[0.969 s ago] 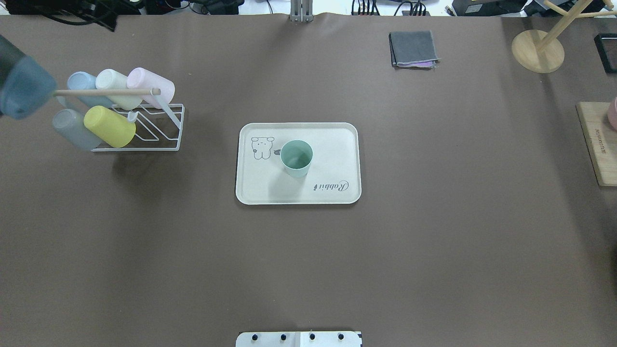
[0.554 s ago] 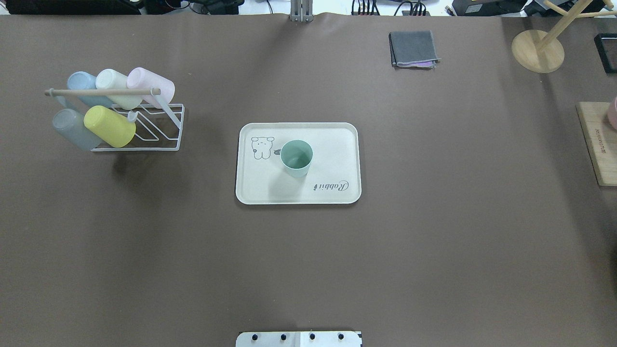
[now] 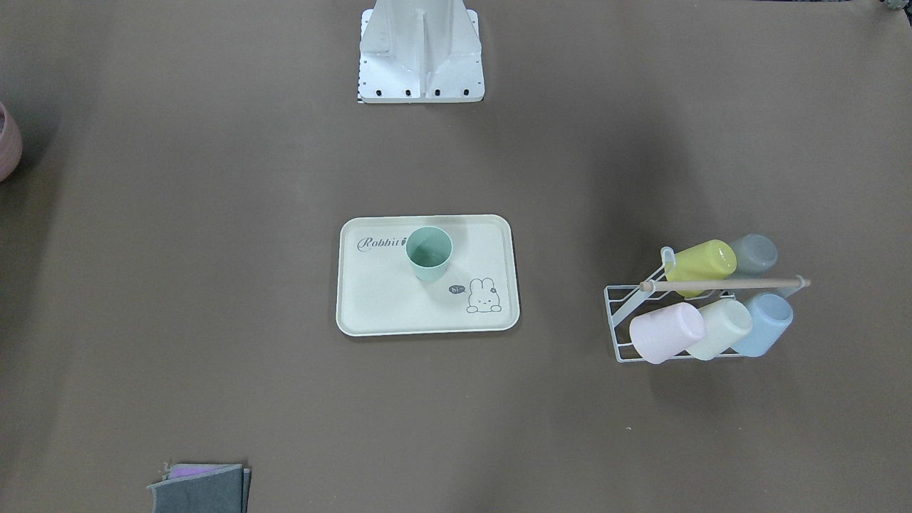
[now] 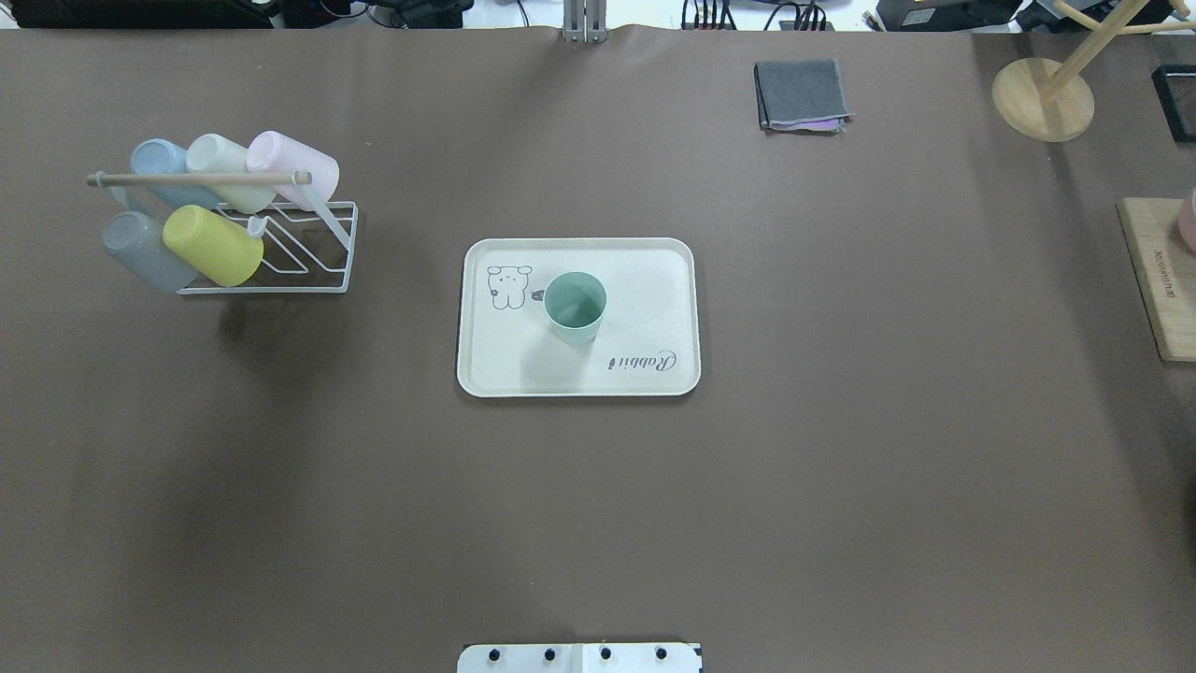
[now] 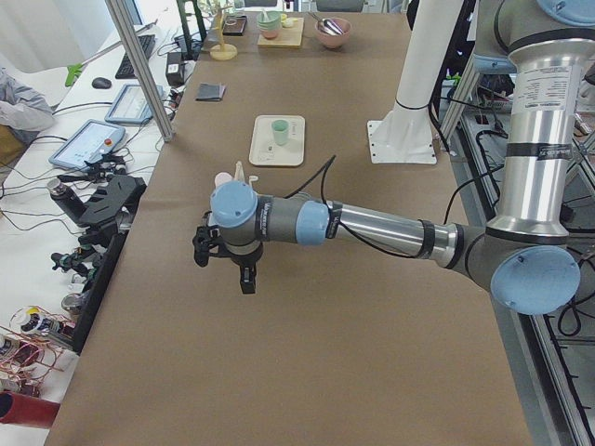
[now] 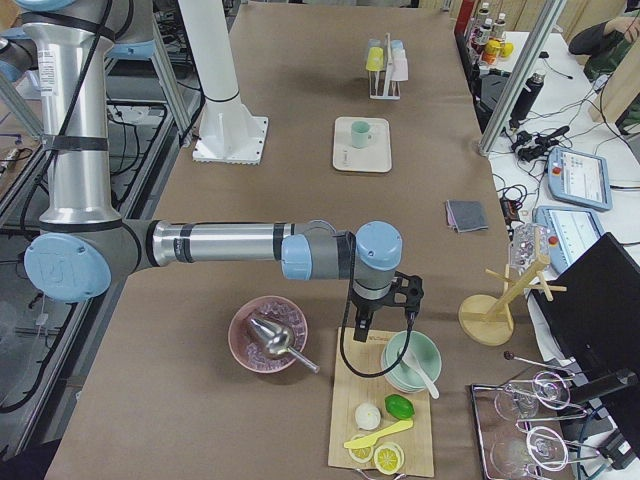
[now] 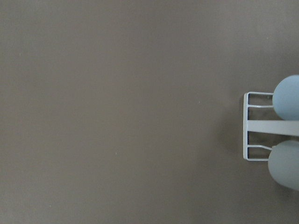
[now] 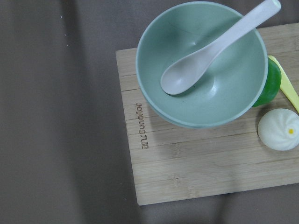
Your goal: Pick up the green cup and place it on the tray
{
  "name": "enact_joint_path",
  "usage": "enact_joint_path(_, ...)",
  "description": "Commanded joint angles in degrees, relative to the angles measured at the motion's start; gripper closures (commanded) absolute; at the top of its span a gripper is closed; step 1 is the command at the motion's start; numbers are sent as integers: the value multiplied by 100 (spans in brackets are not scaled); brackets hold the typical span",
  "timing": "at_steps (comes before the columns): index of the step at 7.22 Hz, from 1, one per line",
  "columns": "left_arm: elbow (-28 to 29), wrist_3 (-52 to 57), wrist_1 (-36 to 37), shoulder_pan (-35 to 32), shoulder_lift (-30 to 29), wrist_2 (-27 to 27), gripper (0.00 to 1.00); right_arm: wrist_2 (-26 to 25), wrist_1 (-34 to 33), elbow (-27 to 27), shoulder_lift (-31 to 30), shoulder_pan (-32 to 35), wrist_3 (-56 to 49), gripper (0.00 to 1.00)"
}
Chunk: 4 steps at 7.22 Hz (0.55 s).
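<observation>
The green cup (image 4: 575,307) stands upright on the cream tray (image 4: 645,280) at the table's middle, also in the front view, cup (image 3: 429,253) and tray (image 3: 377,303). My left gripper (image 5: 223,271) shows only in the exterior left view, low over bare table, far from the tray at the table's left end; I cannot tell if it is open or shut. My right gripper (image 6: 385,322) shows only in the exterior right view, over a wooden board at the right end; I cannot tell its state. Nothing touches the cup.
A white wire rack (image 4: 280,248) with several pastel cups stands left of the tray; its edge shows in the left wrist view (image 7: 252,126). A folded grey cloth (image 4: 802,93), a wooden stand (image 4: 1042,98) and a wooden board (image 8: 196,168) with a green bowl (image 8: 201,60) lie to the right.
The left arm's blurred blue joint at the overhead view's left edge has moved out of that view. The cup and the tray have not moved.
</observation>
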Motion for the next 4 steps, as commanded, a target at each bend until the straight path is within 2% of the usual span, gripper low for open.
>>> enact_joint_path(1, -211, 204, 10, -362, 540, 64, 2, -7, 0, 15, 2, 3, 0, 0)
enact_joint_path(4, -326, 801, 28, -363, 602, 443, 2, -7, 0, 15, -16, 3, 0, 0)
